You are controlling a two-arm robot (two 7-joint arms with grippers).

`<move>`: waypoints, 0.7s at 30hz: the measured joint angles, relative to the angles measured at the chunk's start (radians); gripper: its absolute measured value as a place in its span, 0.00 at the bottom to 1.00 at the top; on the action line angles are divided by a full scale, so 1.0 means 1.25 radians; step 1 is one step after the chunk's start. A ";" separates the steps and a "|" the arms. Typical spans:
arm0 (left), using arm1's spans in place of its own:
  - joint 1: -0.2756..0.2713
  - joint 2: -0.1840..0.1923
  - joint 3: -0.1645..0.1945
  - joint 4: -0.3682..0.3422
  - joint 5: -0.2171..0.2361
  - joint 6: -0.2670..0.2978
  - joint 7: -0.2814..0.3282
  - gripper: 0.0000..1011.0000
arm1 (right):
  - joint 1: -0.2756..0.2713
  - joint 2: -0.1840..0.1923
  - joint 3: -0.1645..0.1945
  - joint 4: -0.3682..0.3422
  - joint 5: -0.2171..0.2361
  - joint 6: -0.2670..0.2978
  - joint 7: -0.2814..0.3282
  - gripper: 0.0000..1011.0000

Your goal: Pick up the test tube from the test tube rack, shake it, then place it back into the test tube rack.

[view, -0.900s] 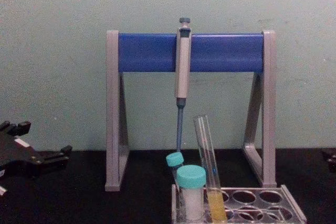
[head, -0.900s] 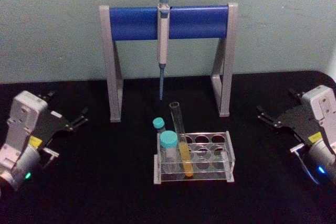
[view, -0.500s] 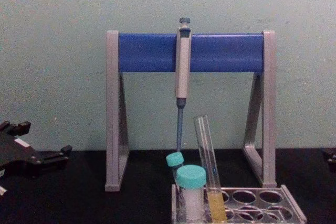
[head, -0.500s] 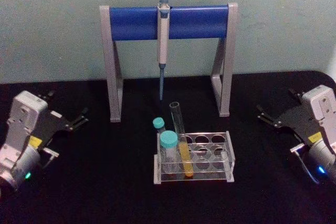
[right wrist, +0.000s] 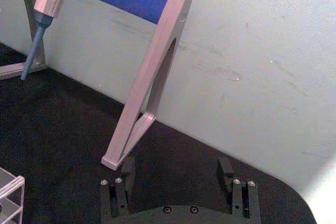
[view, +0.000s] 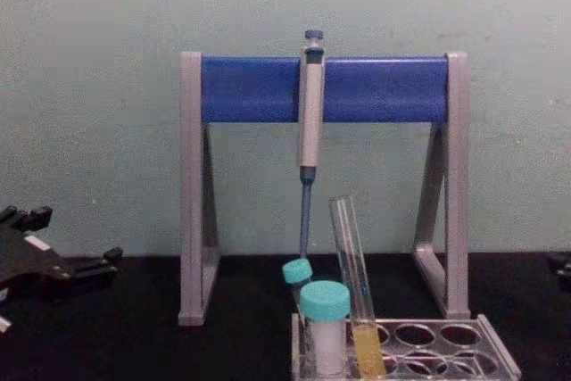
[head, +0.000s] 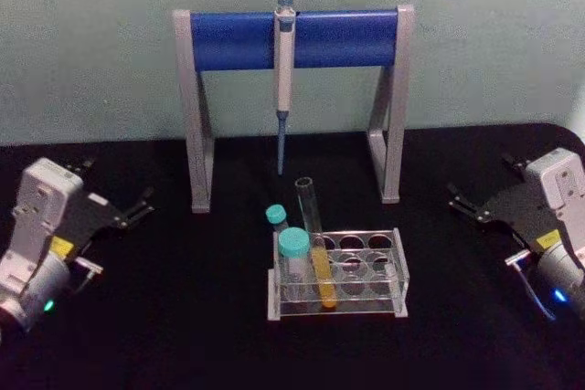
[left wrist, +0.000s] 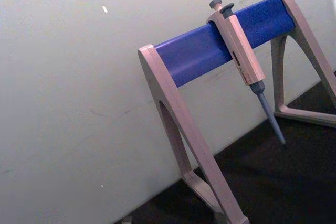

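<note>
The test tube (head: pixel 317 248) leans in the test tube rack (head: pixel 399 267), a long clear uncapped tube with yellow liquid in its lower part. From the chest view the test tube (view: pixel 350 256) tilts left above the rack (view: pixel 495 350). My left gripper (head: pixel 114 184) hovers above the black table far to the left, open and holding nothing; its dark fingers (view: pixel 105 258) show at the chest view's left edge. My right gripper (head: pixel 483 180) hovers far to the right, and the right wrist view shows this gripper (right wrist: pixel 176 171) open and empty.
A grey-and-blue pipette stand (head: pixel 292 38) stands behind the rack with a pipette (head: pixel 283 70) hanging from its bar. Two teal-capped tubes (head: pixel 293 246) sit in the rack's left holes beside the test tube. A pale wall closes off the back.
</note>
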 joint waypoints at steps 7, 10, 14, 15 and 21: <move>0.000 0.000 0.000 0.000 0.000 0.000 0.000 0.99 | 0.000 0.000 0.000 0.000 0.000 0.000 0.000 0.99; 0.000 0.000 0.000 0.000 0.000 0.000 0.000 0.99 | 0.000 0.000 0.000 0.000 0.000 0.000 0.000 0.99; 0.000 0.000 0.000 0.000 0.000 0.000 0.000 0.99 | 0.000 0.000 0.000 0.000 0.000 0.000 0.000 0.99; 0.000 0.000 0.000 0.000 0.000 0.000 0.000 0.99 | 0.000 0.000 0.000 0.000 0.000 0.000 0.000 0.99; 0.000 0.000 0.000 0.000 0.000 0.000 0.000 0.99 | 0.000 0.000 0.000 0.000 0.000 0.000 0.000 0.99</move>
